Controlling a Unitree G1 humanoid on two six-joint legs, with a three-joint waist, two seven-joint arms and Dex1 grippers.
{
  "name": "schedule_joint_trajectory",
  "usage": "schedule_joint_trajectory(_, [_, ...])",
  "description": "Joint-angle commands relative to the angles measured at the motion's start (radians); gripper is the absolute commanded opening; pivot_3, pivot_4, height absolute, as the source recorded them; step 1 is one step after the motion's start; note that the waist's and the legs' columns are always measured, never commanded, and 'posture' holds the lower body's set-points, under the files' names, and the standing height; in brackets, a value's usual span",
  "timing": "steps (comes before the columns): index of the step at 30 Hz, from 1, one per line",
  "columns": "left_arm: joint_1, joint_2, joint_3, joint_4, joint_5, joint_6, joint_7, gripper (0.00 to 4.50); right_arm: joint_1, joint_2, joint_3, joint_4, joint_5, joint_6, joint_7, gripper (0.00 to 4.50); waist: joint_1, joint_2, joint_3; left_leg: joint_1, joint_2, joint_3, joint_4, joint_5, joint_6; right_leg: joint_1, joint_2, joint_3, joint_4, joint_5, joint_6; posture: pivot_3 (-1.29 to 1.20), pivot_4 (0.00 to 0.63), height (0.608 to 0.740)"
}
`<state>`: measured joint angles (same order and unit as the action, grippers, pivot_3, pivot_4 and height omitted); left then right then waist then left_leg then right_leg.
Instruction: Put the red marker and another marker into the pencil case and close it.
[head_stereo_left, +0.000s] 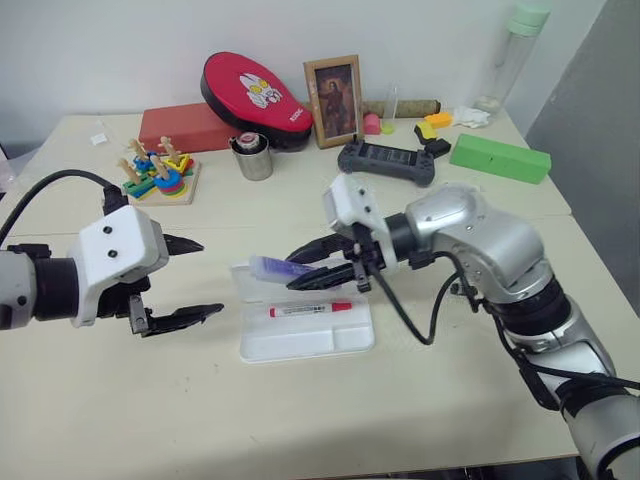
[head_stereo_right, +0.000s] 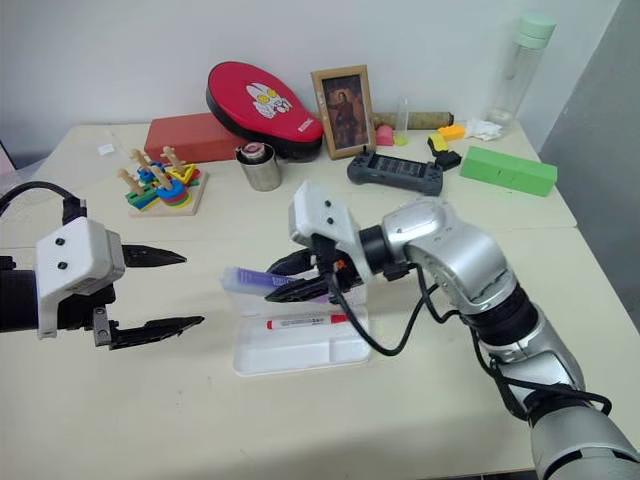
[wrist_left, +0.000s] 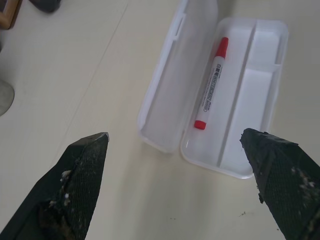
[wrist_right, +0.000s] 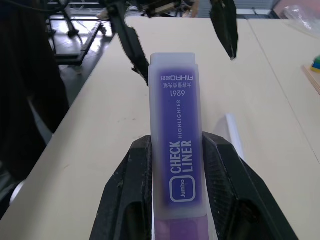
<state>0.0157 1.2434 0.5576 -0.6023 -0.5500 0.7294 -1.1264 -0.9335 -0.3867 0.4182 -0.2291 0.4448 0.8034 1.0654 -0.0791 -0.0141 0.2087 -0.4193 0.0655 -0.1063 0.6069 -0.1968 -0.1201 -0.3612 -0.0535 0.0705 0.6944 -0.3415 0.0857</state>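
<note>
You've got a beige worktop (head_stereo_left: 120, 400) pushed against a plain white wall (head_stereo_left: 120, 50), seam lines crossing its surface. Grey panel (head_stereo_left: 600, 90) at far right behind the corner. Light is even and soft. Clutter sits along the back edge by the wall.

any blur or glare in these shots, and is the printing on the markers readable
Right wrist view: purple marker sharp, "CHECK LINER" readable, table behind soft. Left wrist view: near fingertips blurred, red marker in the case clear, its print too small to read. Eye views: even light, soft shadows, no glare.
</note>
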Motion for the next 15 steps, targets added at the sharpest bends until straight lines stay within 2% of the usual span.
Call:
schedule_joint_trajectory(1, [-0.013,0.02,0.008,0.018,0.022,-0.029,-0.014,4.5,0.019,0.02,0.011,-0.044,0.008,0.051,-0.039,1.05,0.0,0.0,0.0,0.0,0.0,0.0,0.0,0.0,0.0,-0.001,0.0,0.0,0.0,0.0,0.0,0.0,0.15,0.74])
schedule_joint_trajectory(9, [-0.026,0.037,-0.008,0.066,0.045,-0.065,-0.038,4.5,0.071,0.056,0.063,-0.087,0.015,0.133,-0.096,1.05,-0.001,0.0,0.0,-0.001,0.0,0.0,0.0,0.0,0.0,-0.002,0.0,0.0,0.002,0.0,0.0,0.0,0.15,0.74])
schedule_joint_trajectory(15, [-0.058,0.046,-0.042,0.1,0.056,-0.091,-0.047,4.5,0.092,0.061,0.139,-0.044,-0.061,0.066,-0.115,1.05,-0.002,0.0,0.0,-0.002,0.0,0.0,0.0,0.0,0.0,-0.004,0.0,0.0,0.002,0.0,0.0,0.0,0.15,0.74])
